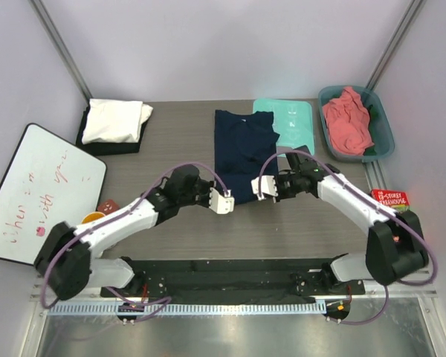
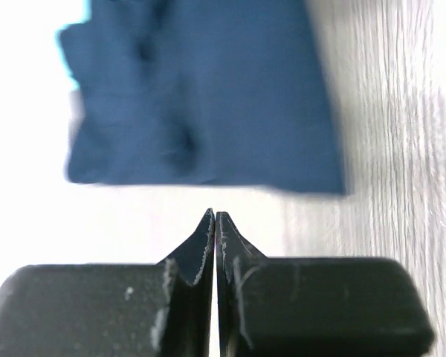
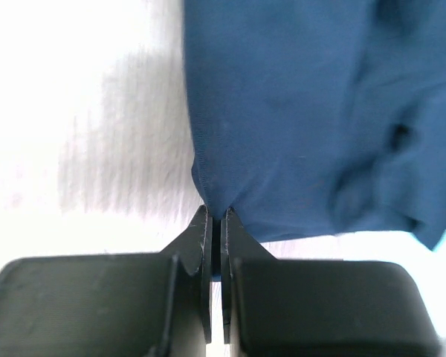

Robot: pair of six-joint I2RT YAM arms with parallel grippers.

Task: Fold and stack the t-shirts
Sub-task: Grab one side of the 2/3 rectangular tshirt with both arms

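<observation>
1. The left gripper (image 2: 214,216) is closed on nothing, and the near hem of the navy t-shirt (image 1: 241,152) lies just past its tips. A lift now would likely raise only 1 corner and skew the fold.
2. The right gripper (image 3: 212,213) looks clamped on the hem's near corner, and so thin a pinch could slip.
3. Bare tabletop (image 1: 171,149) at 9 o'clock leaves room to move. The mint board (image 1: 293,119) touches the shirt at 2 o'clock.
4. Farther off, the white t-shirt (image 1: 115,119) sits at 10 o'clock and the salmon t-shirt (image 1: 347,123) fills the tub (image 1: 387,132).

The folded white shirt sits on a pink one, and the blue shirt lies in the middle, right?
Not pink: the white shirt sits on a black shirt, as the top view shows. The blue shirt does lie in the middle.
</observation>
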